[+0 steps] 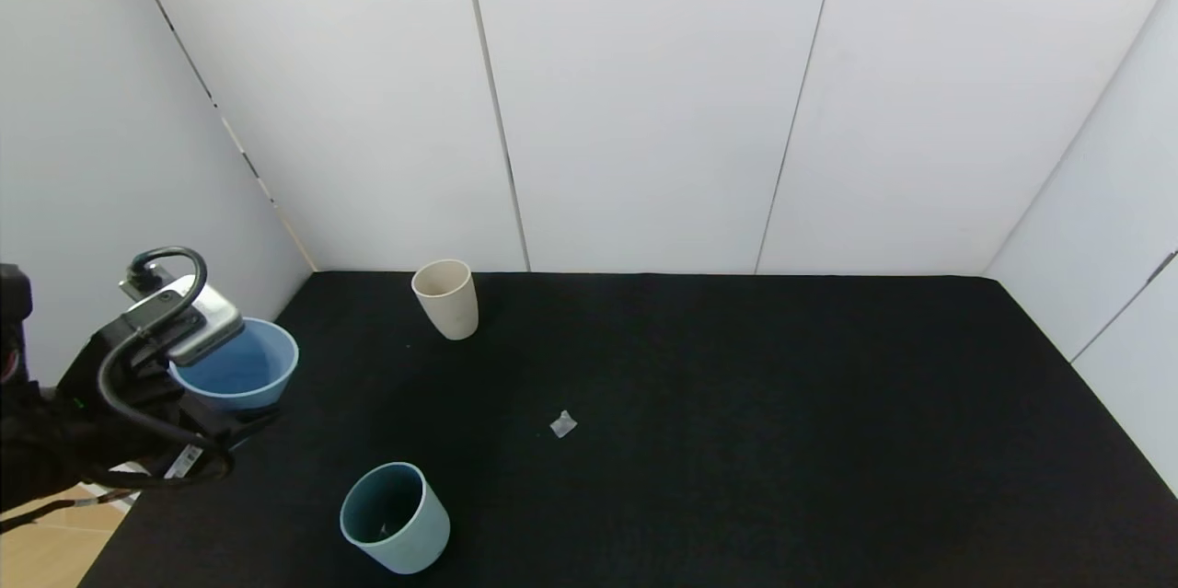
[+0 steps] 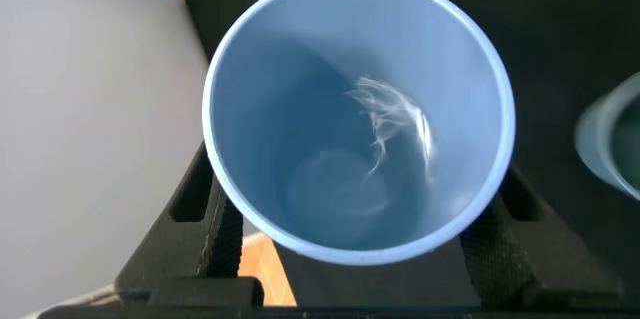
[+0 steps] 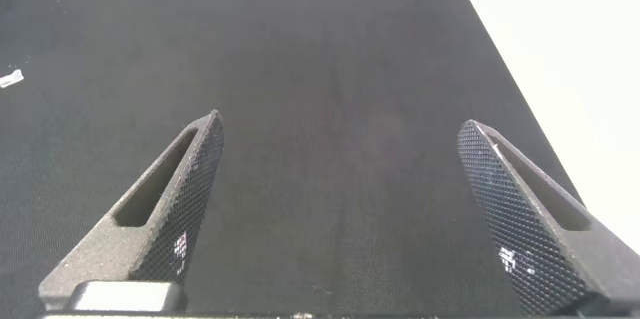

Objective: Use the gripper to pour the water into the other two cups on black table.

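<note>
My left gripper [image 1: 225, 418] is shut on the light blue tumbler [image 1: 241, 367] and holds it at the left edge of the black table [image 1: 736, 441]. In the left wrist view its fingers [image 2: 213, 227] clasp the tumbler [image 2: 300, 89] on both sides, and a little clear water [image 2: 395, 129] glints inside. The slim beige cup [image 1: 447, 298] stands upright at the back left. The pale teal cup [image 1: 394, 516] stands at the front left, and its rim shows in the left wrist view [image 2: 612, 149]. My right gripper [image 3: 340, 129] is open and empty over bare table.
A small clear scrap [image 1: 562, 424] lies on the table between the cups and the middle; it also shows in the right wrist view [image 3: 12, 79]. White wall panels enclose the table at the back and both sides. Wooden floor shows past the table's front left corner.
</note>
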Robot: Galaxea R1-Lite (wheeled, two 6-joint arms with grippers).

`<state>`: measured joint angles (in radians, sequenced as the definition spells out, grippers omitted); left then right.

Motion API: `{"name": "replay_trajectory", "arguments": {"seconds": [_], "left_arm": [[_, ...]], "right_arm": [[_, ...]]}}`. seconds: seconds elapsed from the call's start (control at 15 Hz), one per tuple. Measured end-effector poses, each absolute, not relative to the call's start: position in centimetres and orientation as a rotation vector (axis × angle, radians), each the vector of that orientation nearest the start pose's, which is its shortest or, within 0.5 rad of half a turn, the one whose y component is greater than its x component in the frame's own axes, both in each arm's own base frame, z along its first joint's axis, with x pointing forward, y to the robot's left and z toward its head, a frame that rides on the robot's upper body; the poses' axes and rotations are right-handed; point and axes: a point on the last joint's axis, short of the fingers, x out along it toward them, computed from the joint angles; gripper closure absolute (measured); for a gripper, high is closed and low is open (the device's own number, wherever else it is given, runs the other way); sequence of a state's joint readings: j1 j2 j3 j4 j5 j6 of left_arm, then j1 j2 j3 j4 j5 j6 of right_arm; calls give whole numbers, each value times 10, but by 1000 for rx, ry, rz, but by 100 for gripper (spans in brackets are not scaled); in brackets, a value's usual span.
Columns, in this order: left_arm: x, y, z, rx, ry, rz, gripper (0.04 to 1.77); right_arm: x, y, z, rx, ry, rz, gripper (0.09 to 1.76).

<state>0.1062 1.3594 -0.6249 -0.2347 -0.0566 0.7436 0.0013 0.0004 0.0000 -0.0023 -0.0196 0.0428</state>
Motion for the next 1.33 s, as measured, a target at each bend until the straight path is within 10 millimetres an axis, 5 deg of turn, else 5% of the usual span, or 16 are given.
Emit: {"name": "replay_trajectory", "arguments": {"seconds": [0.67,1.33], "left_arm": [[117,8,152,958,558,-288,59],[137,-11,161,1133,538,-358,59]], "right_arm": [[-23,0,76,43,-3,-18,14],[-23,0,76,43,-3,-19,14]]}}
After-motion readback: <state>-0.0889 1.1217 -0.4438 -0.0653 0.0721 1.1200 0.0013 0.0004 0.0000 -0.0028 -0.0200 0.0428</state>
